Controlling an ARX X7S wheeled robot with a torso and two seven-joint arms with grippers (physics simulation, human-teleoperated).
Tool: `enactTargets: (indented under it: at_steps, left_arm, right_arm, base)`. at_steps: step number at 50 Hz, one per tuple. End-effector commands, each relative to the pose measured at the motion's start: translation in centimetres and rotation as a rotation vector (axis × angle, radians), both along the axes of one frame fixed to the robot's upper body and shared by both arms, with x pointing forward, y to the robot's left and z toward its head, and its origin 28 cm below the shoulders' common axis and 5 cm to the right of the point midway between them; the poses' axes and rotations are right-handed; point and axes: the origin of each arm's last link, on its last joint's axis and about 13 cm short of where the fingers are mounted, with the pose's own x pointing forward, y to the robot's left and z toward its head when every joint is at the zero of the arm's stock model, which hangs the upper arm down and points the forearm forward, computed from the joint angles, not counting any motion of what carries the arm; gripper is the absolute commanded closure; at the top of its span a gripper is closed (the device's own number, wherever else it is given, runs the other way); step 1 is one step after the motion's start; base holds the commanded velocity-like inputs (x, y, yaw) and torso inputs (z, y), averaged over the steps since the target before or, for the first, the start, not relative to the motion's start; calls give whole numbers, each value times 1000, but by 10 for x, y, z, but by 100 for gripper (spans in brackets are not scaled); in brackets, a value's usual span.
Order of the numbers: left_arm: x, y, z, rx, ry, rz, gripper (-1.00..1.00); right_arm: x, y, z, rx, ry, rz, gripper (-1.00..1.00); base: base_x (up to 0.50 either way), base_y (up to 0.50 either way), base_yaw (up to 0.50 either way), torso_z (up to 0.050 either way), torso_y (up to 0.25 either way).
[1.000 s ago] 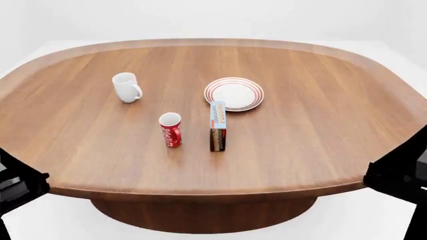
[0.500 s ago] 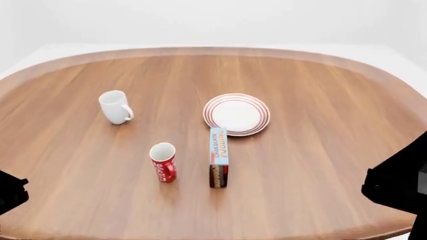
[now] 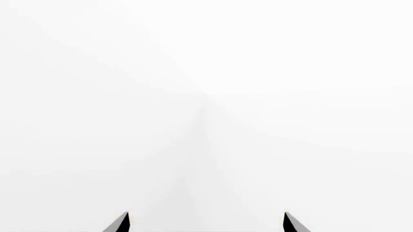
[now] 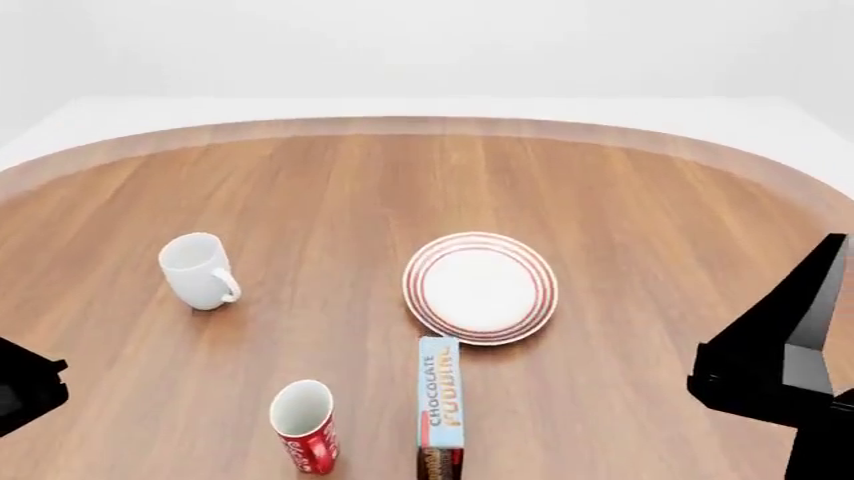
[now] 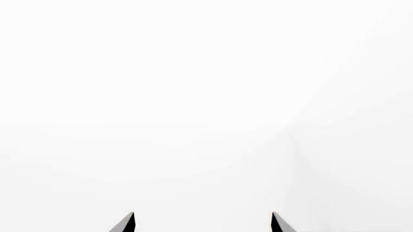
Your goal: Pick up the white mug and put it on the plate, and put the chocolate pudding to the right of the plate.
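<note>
The white mug (image 4: pixel 198 271) stands upright at the table's left, its handle turned toward the plate side. The plate (image 4: pixel 481 287), white with red rings, lies near the middle, nothing on it. The chocolate pudding (image 4: pixel 441 405) carton stands just in front of the plate, at the view's lower edge. My left gripper (image 3: pixel 205 223) and right gripper (image 5: pixel 202 223) both show only two dark fingertips set wide apart against blank white, nothing between them. In the head view only dark arm parts show, at the left edge (image 4: pixel 24 385) and the right edge (image 4: pixel 787 370).
A red cup (image 4: pixel 304 426) with white lettering stands left of the pudding carton, near the lower edge. The wooden table (image 4: pixel 400 190) is rounded, with its curved far rim against a white floor and wall.
The head view has moved closer over the table: mug, plate, cup and carton all slid down the picture and look larger. The objects themselves have not moved.
</note>
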Motion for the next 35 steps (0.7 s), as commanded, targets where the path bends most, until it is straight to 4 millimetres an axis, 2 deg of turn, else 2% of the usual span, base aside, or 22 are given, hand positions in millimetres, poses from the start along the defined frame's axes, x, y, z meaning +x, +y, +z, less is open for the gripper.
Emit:
enactTargets:
  at_steps: [1,35]
  left_arm:
    - [-1,1,-2,12,0,11,-100]
    - [-1,1,-4,2,8,5,-100]
  right_arm:
    - [-1,0,-1,-24,7,-5,-100]
    - [1,1,-4,-24,20,7,-100]
  base:
    - [500,0,0,0,0]
    - [500,0,0,0,1]
